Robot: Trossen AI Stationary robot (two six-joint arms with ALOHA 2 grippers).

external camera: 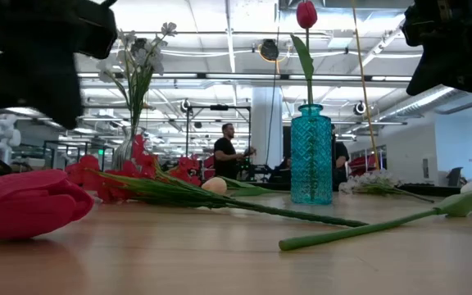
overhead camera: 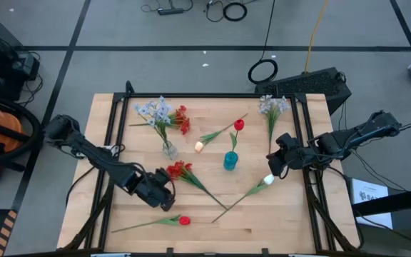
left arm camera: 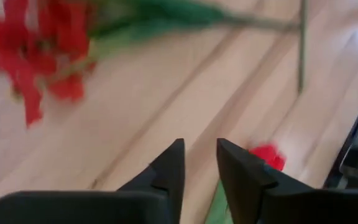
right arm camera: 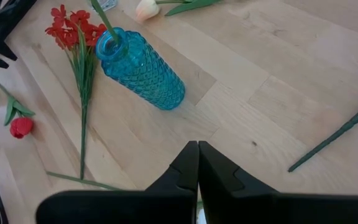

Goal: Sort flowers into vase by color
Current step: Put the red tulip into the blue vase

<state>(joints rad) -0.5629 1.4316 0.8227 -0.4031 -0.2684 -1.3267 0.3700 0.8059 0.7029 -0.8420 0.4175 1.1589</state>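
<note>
- I'm between picks here: one red rosebud [overhead camera: 238, 125] already stands in the blue glass vase [overhead camera: 230, 160] at the middle of the high view, and most of the flowers lie loose on the desk [overhead camera: 291, 221].
- My left pincer [overhead camera: 167, 196] hangs low at lower left of centre in the high view, fingers parted by a narrow gap with nothing between them.
- In the left wrist view the red rosebud on the desk [left arm camera: 267, 155] sits just past and to the right of my fingertips [left arm camera: 174, 163], not between them; its green stem runs down behind the right finger.
- In the high view that same bud [overhead camera: 184, 220] lies just below and right of the pincer, stem trailing toward the lower left.
- The red cluster flower [overhead camera: 179, 170] lies just above the pincer, its stem slanting down to the right.
- I judge the loose red bud is my next pick, since red goes with the blue vase; it calls for a small shift over the stem, a wider gap, then a drop and a squeeze.
- My right pincer [overhead camera: 277, 168] waits at right of centre, fingers pressed together and empty, with the white bud [overhead camera: 267, 180] on its long stem just below it.
- A clear vase [overhead camera: 168, 148] at upper left of centre holds the blue-white spray [overhead camera: 155, 111].
</note>
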